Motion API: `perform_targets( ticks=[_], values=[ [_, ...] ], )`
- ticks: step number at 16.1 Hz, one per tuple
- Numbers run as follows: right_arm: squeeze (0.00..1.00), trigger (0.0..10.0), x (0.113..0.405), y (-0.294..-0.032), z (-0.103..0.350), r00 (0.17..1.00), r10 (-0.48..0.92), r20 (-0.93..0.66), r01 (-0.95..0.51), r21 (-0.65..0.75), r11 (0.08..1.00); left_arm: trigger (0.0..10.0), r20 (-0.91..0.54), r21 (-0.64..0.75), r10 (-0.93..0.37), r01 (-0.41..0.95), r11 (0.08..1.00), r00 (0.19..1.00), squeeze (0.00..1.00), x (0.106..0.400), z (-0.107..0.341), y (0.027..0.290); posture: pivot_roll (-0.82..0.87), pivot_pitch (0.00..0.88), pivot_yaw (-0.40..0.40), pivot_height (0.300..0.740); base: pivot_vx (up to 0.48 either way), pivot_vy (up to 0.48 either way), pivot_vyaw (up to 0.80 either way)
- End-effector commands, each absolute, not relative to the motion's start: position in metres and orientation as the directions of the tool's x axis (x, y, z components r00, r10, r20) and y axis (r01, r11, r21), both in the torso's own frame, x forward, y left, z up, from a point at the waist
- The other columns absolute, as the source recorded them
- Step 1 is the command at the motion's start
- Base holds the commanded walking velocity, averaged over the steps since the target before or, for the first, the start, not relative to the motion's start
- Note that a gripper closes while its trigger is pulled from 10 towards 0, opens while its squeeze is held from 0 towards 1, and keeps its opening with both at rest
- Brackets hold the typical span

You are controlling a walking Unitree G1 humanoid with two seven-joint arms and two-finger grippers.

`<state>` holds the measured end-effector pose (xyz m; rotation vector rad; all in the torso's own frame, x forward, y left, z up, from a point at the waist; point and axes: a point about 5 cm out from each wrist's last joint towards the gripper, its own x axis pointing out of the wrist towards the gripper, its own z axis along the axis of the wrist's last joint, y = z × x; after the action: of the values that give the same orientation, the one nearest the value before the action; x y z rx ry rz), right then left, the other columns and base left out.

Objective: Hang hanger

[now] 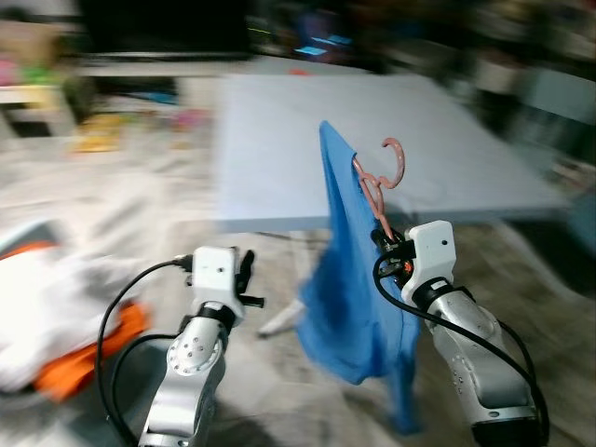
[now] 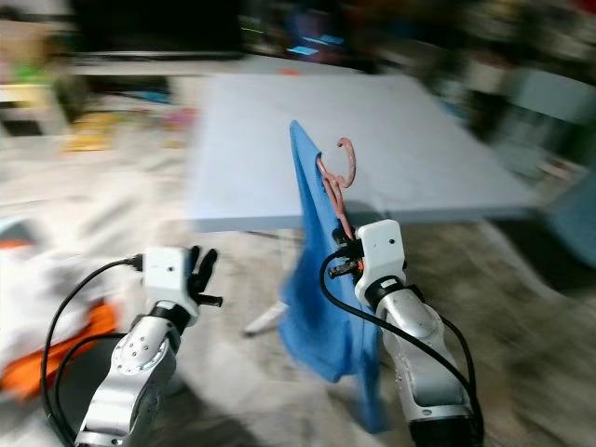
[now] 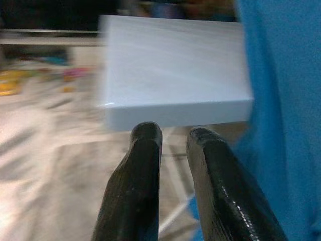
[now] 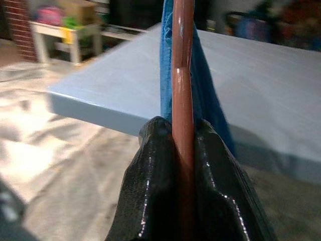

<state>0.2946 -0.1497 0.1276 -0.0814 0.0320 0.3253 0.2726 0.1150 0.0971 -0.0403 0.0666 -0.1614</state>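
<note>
A pink hanger (image 1: pixel 380 191) stands upright with its hook (image 1: pixel 396 158) at the top, and a blue garment (image 1: pixel 349 289) drapes from it and hangs down. My right gripper (image 1: pixel 386 244) is shut on the hanger's lower stem; in the right wrist view the pink rod (image 4: pixel 183 75) runs between the pressed fingers (image 4: pixel 155 165). My left gripper (image 1: pixel 247 270) is held low to the left of the garment, apart from it. Its fingers (image 3: pixel 143 165) stand open by a narrow gap with nothing between them. The head views are blurred.
A pale blue table (image 1: pixel 279 140) stands just ahead, its near edge behind the garment. A white and orange heap of cloth (image 1: pixel 47 317) lies in a basket at the left. Low shelves with colourful things (image 1: pixel 102 130) and dark furniture line the back.
</note>
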Motion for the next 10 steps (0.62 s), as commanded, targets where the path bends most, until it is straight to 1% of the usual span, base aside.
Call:
perform_targets(
  ticks=[1, 3, 5, 8, 10],
  values=[
    [0.0, 10.0, 0.299, -0.148, 0.14, 0.942, 0.336, 0.011, -0.334, -0.083, 0.939, 10.0, -0.061, -0.045, -0.165, 0.163, 0.986, 0.984, 0.0, 0.273, 0.097, 0.112, -0.11, 0.0, -0.046, 0.74, 0.0, 0.0, 0.73],
    [0.0, 10.0, 0.295, -0.142, 0.138, 0.916, 0.4, -0.009, -0.4, -0.075, 0.913, 10.0, -0.063, -0.039, -0.165, 0.163, 0.986, 0.984, 0.0, 0.273, 0.098, 0.112, -0.1, 0.0, -0.045, 0.74, 0.0, 0.0, 0.6],
    [0.0, 10.0, 0.288, -0.138, 0.131, 0.858, 0.509, -0.065, -0.512, -0.049, 0.858, 10.0, -0.061, -0.03, -0.16, 0.158, 0.987, 0.985, 0.0, 0.276, 0.1, 0.116, -0.1, 0.0, -0.044, 0.74, 0.0, 0.0, 0.0],
    [0.0, 10.0, 0.283, -0.143, 0.129, 0.819, 0.565, -0.098, -0.571, -0.056, 0.819, 10.0, -0.046, -0.034, -0.153, 0.152, 0.988, 0.987, 0.0, 0.283, 0.104, 0.121, -0.11, 0.0, -0.042, 0.74, 0.0, 0.0, 0.0],
    [0.0, 10.0, 0.279, -0.143, 0.131, 0.771, 0.625, -0.12, -0.633, -0.046, 0.773, 10.0, -0.044, -0.06, -0.155, 0.152, 0.987, 0.987, 0.0, 0.286, 0.106, 0.121, -0.11, 0.0, -0.037, 0.74, 0.0, 0.0, 0.0]
  ],
)
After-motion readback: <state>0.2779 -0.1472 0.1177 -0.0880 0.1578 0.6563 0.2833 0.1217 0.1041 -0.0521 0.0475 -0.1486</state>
